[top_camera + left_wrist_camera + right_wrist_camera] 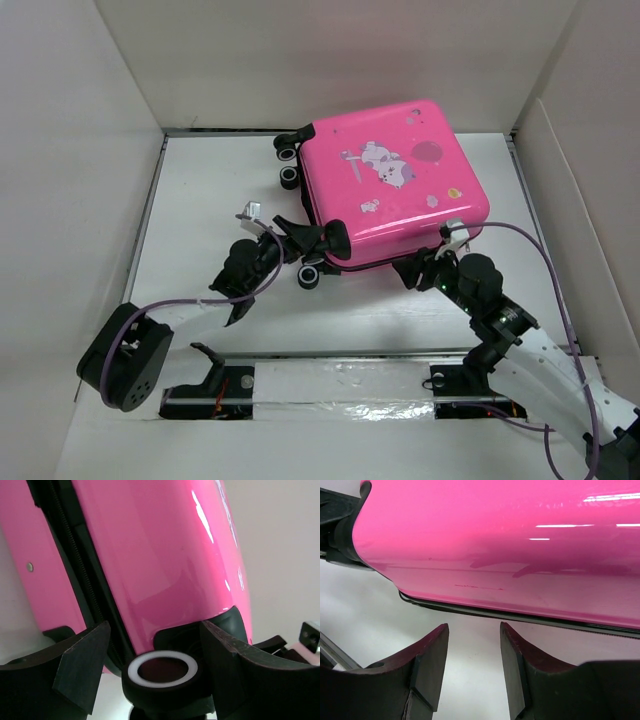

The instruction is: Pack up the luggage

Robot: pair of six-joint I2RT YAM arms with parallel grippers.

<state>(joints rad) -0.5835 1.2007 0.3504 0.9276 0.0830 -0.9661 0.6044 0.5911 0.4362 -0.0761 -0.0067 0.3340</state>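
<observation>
Left gripper (155, 630) stood open, fingers either side of a caster wheel (162, 672) without pinching it. Right gripper (473, 627) was open too, nothing between. Both sat at the near edge of the luggage (395, 185), left at its wheel corner, right near the middle. It lay shut, flat on the table (200, 190) just beyond them. Near-square shell, no clear long axis. Contents were hidden.
</observation>
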